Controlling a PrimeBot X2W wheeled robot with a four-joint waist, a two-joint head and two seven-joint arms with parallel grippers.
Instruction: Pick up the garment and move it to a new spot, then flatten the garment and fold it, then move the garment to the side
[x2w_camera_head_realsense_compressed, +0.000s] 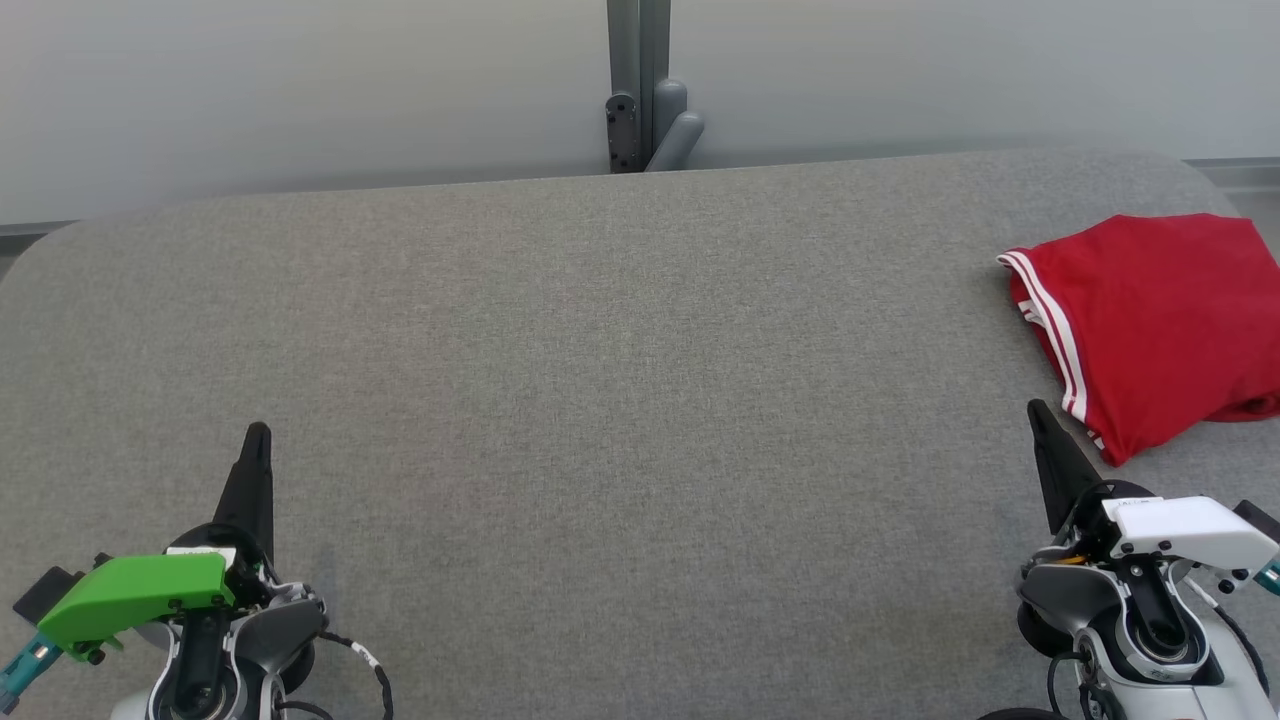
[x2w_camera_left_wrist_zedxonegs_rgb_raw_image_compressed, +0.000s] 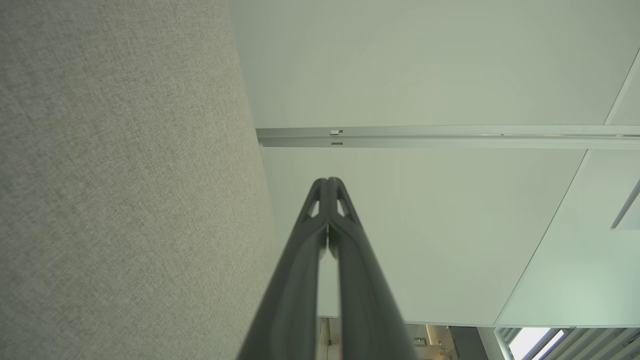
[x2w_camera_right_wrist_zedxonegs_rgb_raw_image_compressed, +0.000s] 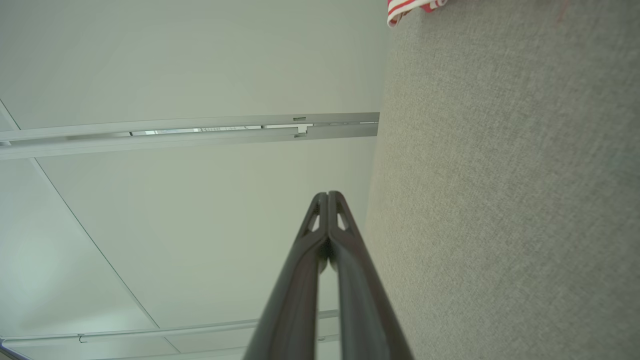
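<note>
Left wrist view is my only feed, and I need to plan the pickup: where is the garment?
Observer: The red fabric garment with white stripes lies at the far right of the grey fabric-covered table, as the head view shows.
Operator: Which hand is nearer to it?
Observer: The right hand. Its tip sits just short of the garment's near striped edge and is not touching it.
Operator: Is that hand open?
Observer: No. In the right wrist view its two dark fingers are pressed together and hold nothing.
</note>
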